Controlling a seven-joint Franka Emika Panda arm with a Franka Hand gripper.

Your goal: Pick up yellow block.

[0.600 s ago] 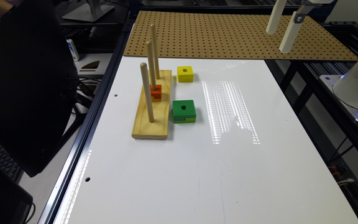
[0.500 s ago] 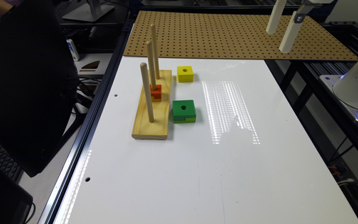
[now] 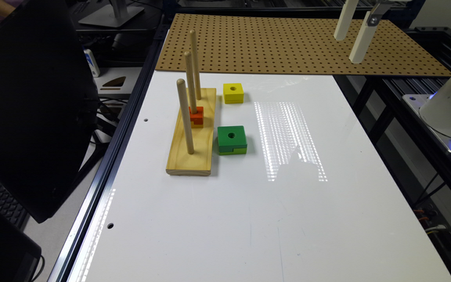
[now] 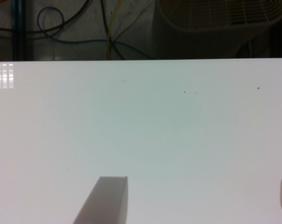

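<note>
Approach comes first: the yellow block [image 3: 233, 93] sits on the bench [image 3: 288, 219] at twelve o'clock from the green block [image 3: 231, 140], beside the peg base [image 3: 192, 135]. The hand [image 4: 192, 200] is spread open (nothing between), so it should centre over the block before descending.

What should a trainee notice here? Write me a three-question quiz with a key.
1. True or false: the yellow block is threaded on a peg.
2. Which block sits around the middle peg? A the green block; B the orange-red block; C the yellow block.
3. In the wrist view, is the gripper open or shut?

Key
1. False: it lies on the white table, free of the pegs.
2. B.
3. Open, with nothing between its fingers.
</note>
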